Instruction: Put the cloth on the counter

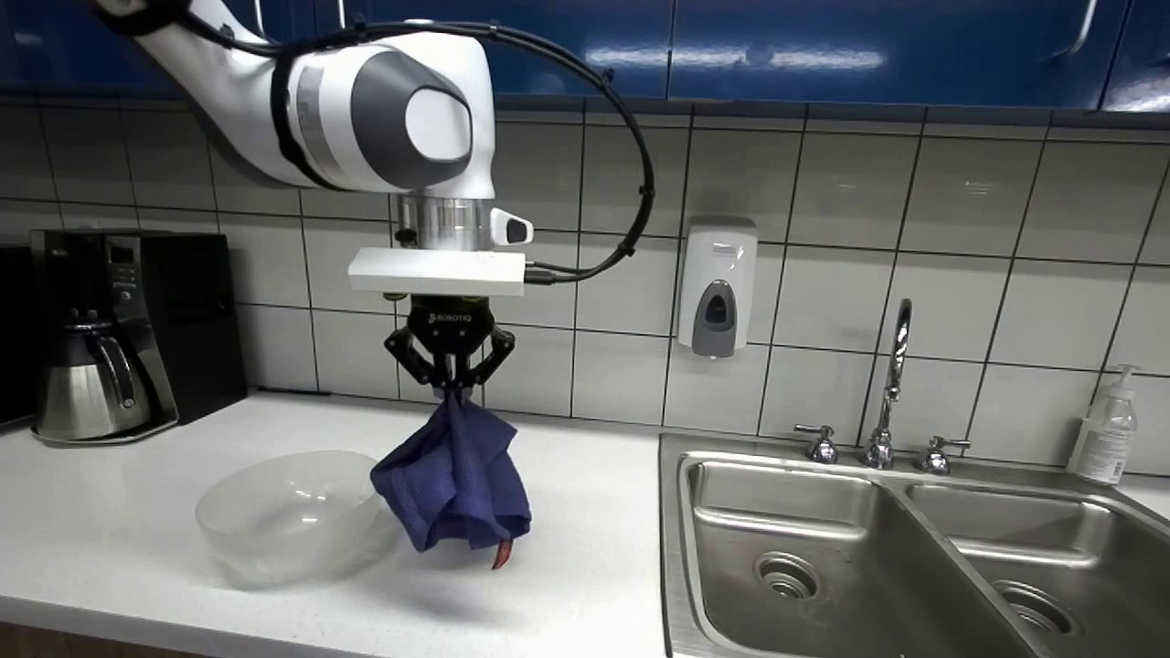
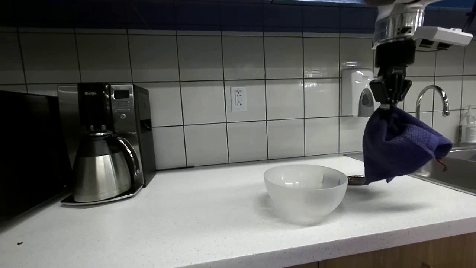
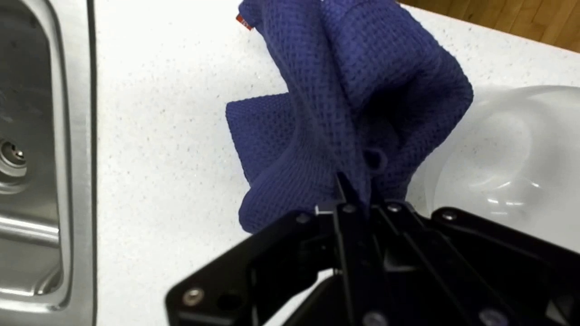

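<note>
Blue-purple cloth (image 1: 452,484), coarse weave, bunched at the top, hangs directly below the gripper (image 1: 452,394), folds flaring outward. The gripper points down, fingertips pinched nearly together, gathered fabric between them; it has hold of the cloth by that bunch. Small red tag (image 1: 502,554) pokes out at the cloth's lower edge, under the gripper. Cloth is off the counter (image 1: 585,567), lower corners dangling over the white surface in both exterior views.

Frosted bowl (image 2: 305,201) sits upright on the counter, beside and lower than the gripper; in an exterior view a gap shows between bowl and cloth. Steel sink (image 1: 678,548), two basins, on the opposite side of the gripper from the bowl. Faucet (image 1: 879,448) at the back of the sink, same side of the gripper; pump bottle (image 1: 1106,439) farther out that way.

White wall dispenser (image 1: 717,238) on the tiled wall (image 1: 960,192) behind the gripper, toward the sink. Coffee maker (image 2: 147,149) with steel carafe (image 2: 102,176) well apart from the gripper, beyond the bowl. Outlet (image 2: 238,99) on the wall between coffee maker and dispenser. Blue cabinets (image 1: 868,55) higher than the gripper. White-grey arm (image 1: 384,119) directly above it. Wooden floor (image 3: 543,20) past the counter edge, wrist view.
</note>
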`<state>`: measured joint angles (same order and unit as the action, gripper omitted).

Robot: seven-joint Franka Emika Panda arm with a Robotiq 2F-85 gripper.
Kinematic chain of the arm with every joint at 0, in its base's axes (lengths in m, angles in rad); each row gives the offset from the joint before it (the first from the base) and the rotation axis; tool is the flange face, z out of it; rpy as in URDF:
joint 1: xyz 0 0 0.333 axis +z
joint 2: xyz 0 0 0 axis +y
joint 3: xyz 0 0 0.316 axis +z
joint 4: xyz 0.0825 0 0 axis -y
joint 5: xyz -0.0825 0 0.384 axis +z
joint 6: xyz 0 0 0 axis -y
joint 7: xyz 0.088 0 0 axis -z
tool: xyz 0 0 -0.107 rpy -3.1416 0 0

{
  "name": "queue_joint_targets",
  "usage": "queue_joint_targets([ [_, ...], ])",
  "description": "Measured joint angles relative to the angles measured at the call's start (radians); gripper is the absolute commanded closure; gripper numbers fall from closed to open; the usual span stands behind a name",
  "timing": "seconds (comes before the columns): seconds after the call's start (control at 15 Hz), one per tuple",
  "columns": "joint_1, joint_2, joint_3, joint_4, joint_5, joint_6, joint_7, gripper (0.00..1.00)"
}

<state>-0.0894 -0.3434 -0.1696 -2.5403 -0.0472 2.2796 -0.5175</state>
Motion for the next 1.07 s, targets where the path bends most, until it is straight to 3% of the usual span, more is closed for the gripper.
queue_joint_targets([
  [0.33,0.0,0.056,0.0,-0.071,0.001,0.068,0.1,0.99],
  [0.67,-0.001,0.191,0.0,-0.093,-0.044,0.246,0.208,0.99],
  [0.73,-0.002,0.223,0.001,-0.093,-0.065,0.289,0.236,0.7],
  [0.87,-0.005,0.276,0.001,-0.092,-0.107,0.343,0.296,0.64],
  [1.07,-0.005,0.298,0.004,-0.088,-0.136,0.329,0.349,0.41],
])
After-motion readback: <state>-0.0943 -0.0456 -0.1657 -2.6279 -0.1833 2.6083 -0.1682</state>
